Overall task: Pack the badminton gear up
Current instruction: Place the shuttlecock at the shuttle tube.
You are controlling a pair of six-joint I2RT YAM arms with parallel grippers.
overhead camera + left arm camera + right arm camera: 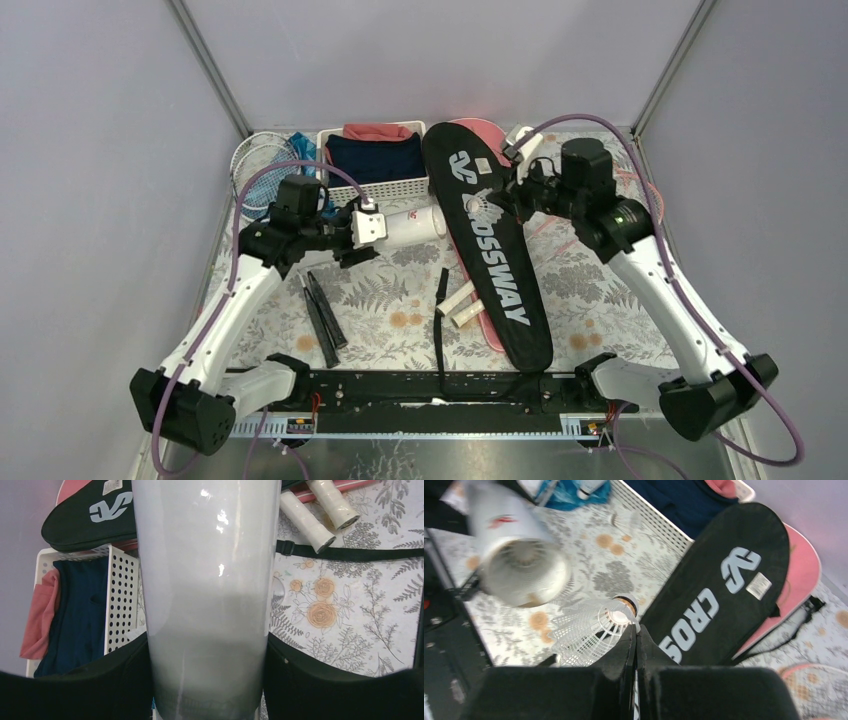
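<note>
My left gripper (pixel 392 230) (pixel 207 680) is shut on the long white shuttlecock tube (pixel 418 225) (pixel 207 580), a finger on each side, holding it level above the table. The tube's open end (pixel 524 575) faces my right gripper (pixel 492 200) (pixel 635 630). That gripper is shut on the edge of a white mesh shuttlecock (pixel 589 630) (pixel 475 203), just beside the tube's mouth. The black "CROSSWAY" bag (pixel 495 250) (pixel 724 590) lies diagonally on top of the pink bag (pixel 480 130) (pixel 804 565). Two white racket handles (pixel 462 303) (pixel 320 515) stick out from under the black bag.
A white slatted basket (pixel 405 187) (pixel 120 600) of navy and red clothes stands at the back centre. Next to it lie a racket head (pixel 260 165) and a blue cloth (pixel 305 150). Two black handles (pixel 325 315) and a black strap (pixel 441 320) lie on the floral cloth near the front.
</note>
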